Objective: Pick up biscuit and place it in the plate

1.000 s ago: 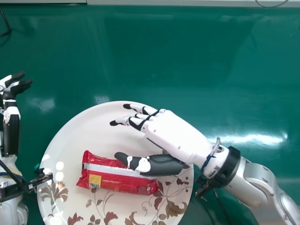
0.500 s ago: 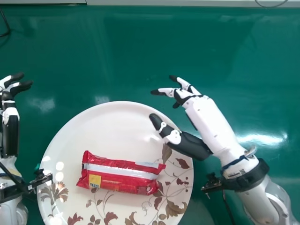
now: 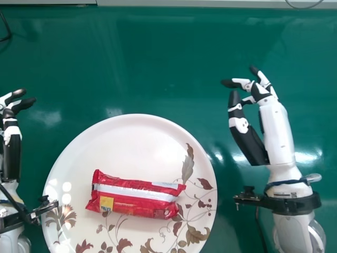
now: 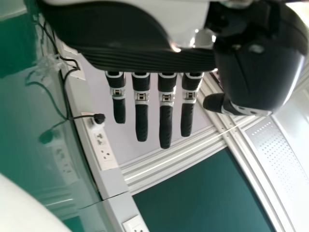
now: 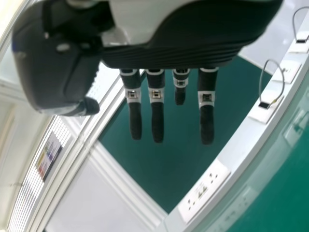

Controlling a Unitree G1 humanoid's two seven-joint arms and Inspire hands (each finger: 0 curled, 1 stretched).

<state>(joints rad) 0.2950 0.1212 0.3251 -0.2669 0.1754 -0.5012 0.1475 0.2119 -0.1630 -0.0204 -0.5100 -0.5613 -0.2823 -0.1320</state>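
Note:
The red biscuit packet (image 3: pixel 134 196) lies flat on the white plate (image 3: pixel 126 139) with its brown leaf pattern. To the right of the plate is my right hand (image 3: pixel 276 129), open and empty, apart from the packet. In the right wrist view the right hand (image 5: pixel 156 108) has its fingers extended. At the far left edge of the head view, beside the plate, my left hand (image 3: pixel 11 142) is open and holds nothing. The left wrist view has the left hand (image 4: pixel 165 111) with straight fingers.
The plate rests on a glossy green table (image 3: pixel 174 58). A power strip (image 4: pixel 102 145) with a plugged-in cable runs along the table edge in the left wrist view, and another socket strip (image 5: pixel 205 188) in the right wrist view.
My right hand has moved away from over the packet and plate, to the right and farther forward, turning more upright. The packet stays where it was on the plate. The left hand has barely shifted.

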